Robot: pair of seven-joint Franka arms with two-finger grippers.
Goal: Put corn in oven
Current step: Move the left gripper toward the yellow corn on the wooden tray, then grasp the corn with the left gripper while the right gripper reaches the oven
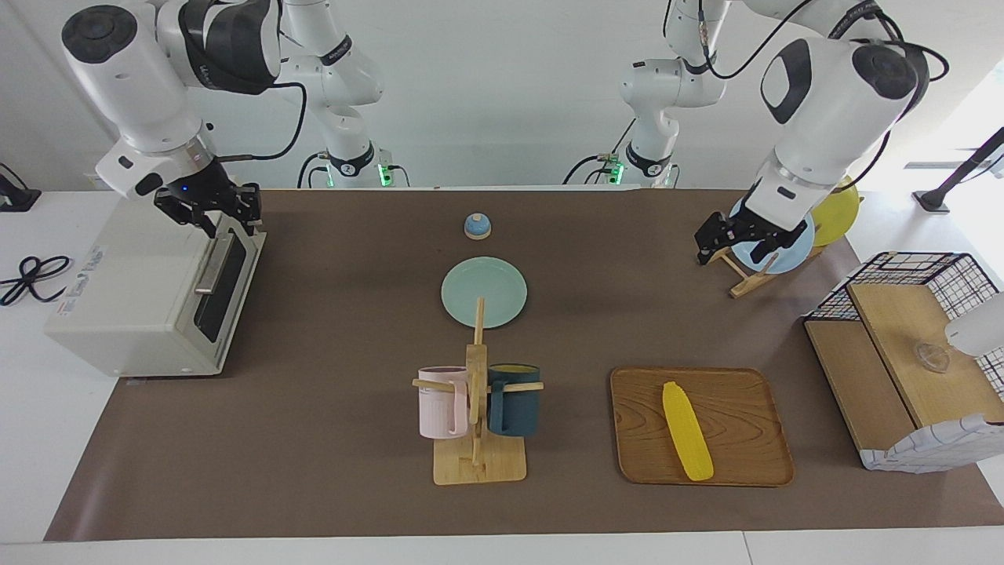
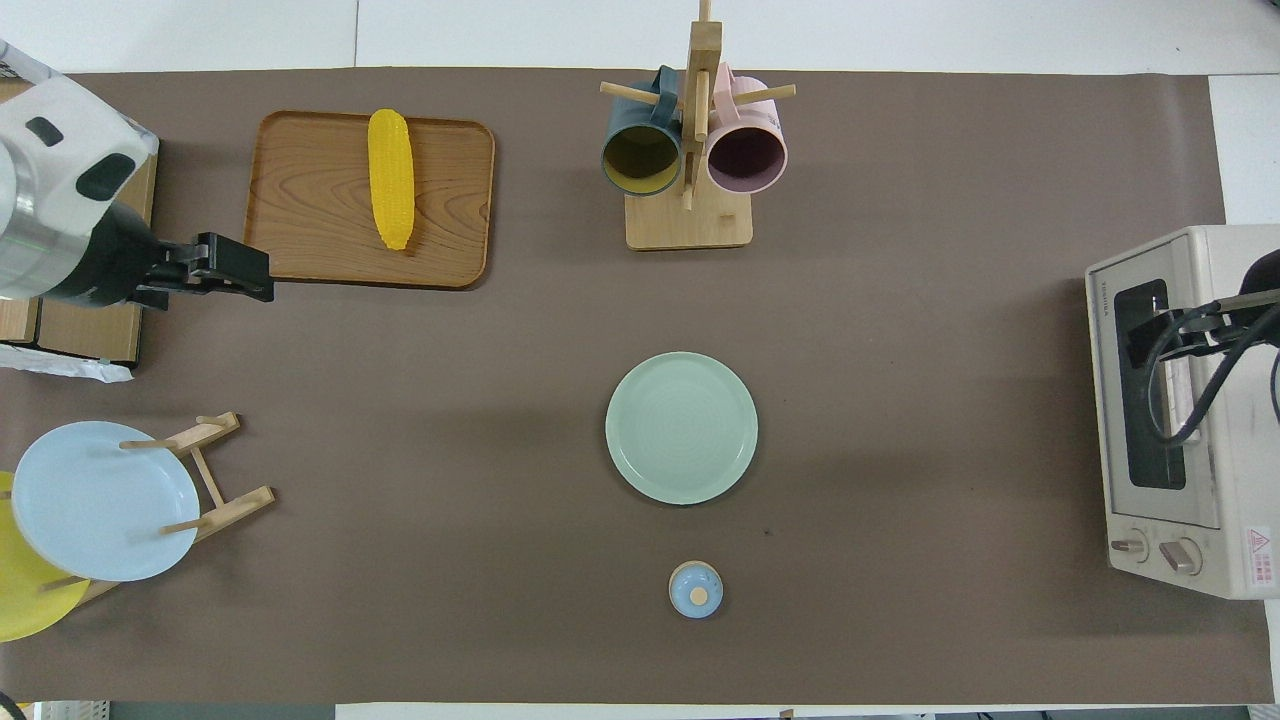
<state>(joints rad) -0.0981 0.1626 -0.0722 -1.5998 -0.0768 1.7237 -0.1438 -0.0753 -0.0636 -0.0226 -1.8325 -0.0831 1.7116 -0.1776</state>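
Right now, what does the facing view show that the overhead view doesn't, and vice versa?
Facing view only: both arms' bases, and the right tool right at the oven's door top.
Overhead view only: the oven's two knobs and the insides of the two mugs.
Both: the corn lying untouched on the wooden tray, and the left tool in the air, holding nothing.
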